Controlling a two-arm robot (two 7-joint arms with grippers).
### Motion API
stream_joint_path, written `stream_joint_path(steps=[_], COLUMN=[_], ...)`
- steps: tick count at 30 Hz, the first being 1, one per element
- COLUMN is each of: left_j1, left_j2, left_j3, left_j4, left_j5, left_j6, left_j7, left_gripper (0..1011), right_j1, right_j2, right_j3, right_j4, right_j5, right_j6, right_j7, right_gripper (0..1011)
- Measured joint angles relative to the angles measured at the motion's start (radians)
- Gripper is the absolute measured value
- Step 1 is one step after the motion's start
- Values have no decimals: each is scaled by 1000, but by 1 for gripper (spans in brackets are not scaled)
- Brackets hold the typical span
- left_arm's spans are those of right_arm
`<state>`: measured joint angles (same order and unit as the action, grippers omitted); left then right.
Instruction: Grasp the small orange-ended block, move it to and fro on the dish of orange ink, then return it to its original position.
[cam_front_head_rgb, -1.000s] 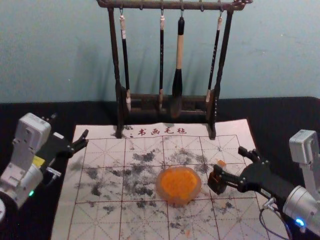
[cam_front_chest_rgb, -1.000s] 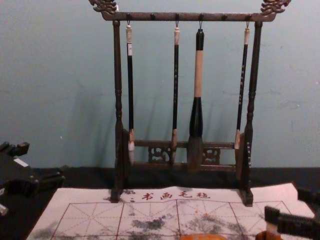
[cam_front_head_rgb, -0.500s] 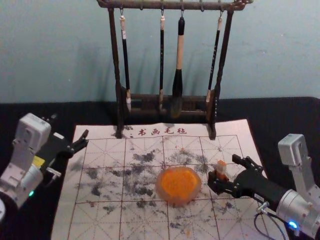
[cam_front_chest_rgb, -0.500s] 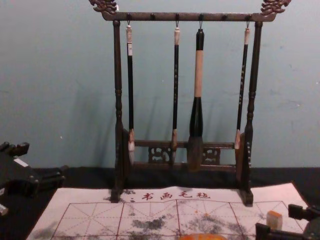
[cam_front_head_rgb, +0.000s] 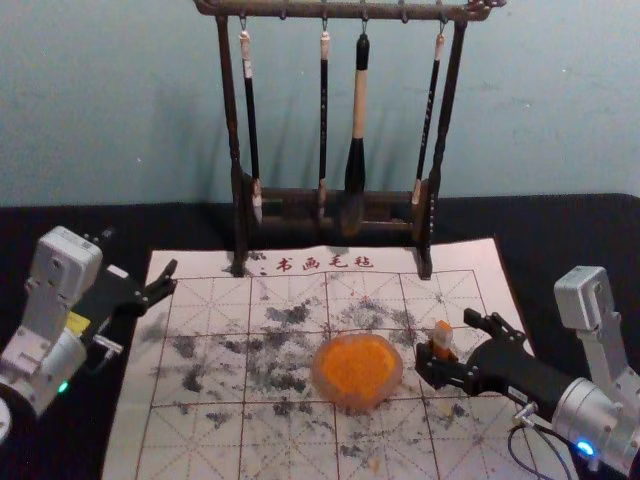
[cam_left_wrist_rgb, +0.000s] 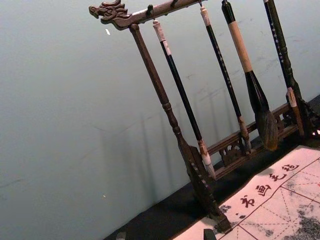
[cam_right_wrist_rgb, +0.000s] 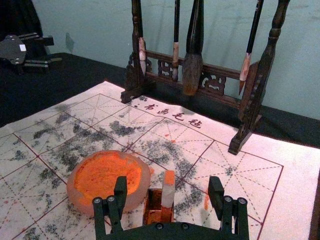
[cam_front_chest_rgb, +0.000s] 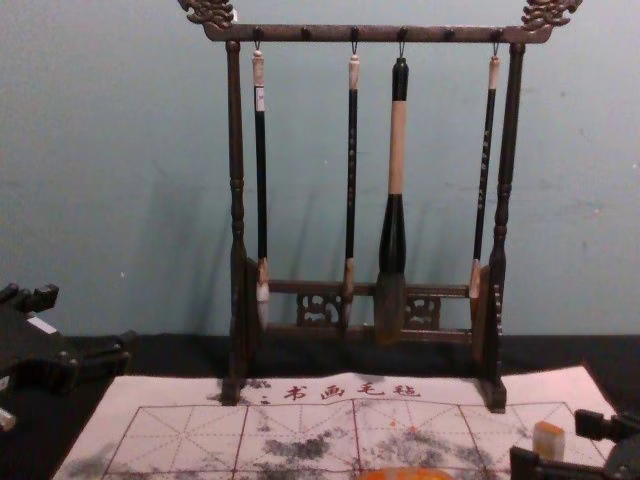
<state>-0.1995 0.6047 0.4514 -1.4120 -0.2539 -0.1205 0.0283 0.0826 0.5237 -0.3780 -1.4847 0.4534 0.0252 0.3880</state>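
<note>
The right gripper (cam_front_head_rgb: 450, 340) is positioned above the right part of the mat (cam_front_head_rgb: 195, 440), to the right of the dish (cam_front_head_rgb: 318, 385). Its two fingers (cam_right_wrist_rgb: 216, 192) stand wide apart, one on each side of the block (cam_right_wrist_rgb: 168, 192), with a visible gap on both sides. The gripper holds nothing.

The block is a narrow rectangular piece with a pale body and an orange upper end. It stands upright at a small brown box (cam_right_wrist_rgb: 152, 204); its lower end meets the box, and whether it is seated inside cannot be told. The box is located on the mat, just right of the dish.

The dish is round, with a pale, translucent rim and orange ink (cam_front_head_rgb: 358, 366) across its inner surface. It rests on the mat near the centre of the work area.

The left gripper (cam_front_head_rgb: 140, 253) is parked off the left side of the mat, with its fingers spread and holding nothing.

The mat carries a red grid, dark smudges and a line of characters (cam_front_chest_rgb: 352, 391) along the far edge. The dark wooden stand (cam_front_chest_rgb: 237, 205) is at the far side, with four brushes (cam_front_chest_rgb: 397, 150) suspended from its crossbar.
</note>
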Motion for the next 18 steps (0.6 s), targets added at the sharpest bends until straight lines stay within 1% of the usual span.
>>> stream_joint_path(steps=[7, 11, 12, 14, 18], left_j1=[0, 0, 0, 0, 0], left_j2=[0, 0, 0, 0, 0], left_j3=[0, 0, 0, 0, 0], left_j4=[0, 0, 0, 0, 0], left_j5=[0, 0, 0, 0, 0], left_j6=[0, 0, 0, 0, 0], left_j7=[0, 0, 0, 0, 0], left_gripper=[1001, 1001, 1001, 1001, 1001], right_j1=[-1, -1, -1, -1, -1], right_j2=[1, 2, 2, 2, 2], right_j3=[-1, -1, -1, -1, -1], right_j4=[-1, -1, -1, -2, -2], right_j5=[0, 1, 1, 1, 2], right_j6=[-2, -3, -4, -4, -4], right_j7=[-1, -1, -1, -1, -1], right_gripper=[993, 915, 869, 836, 706])
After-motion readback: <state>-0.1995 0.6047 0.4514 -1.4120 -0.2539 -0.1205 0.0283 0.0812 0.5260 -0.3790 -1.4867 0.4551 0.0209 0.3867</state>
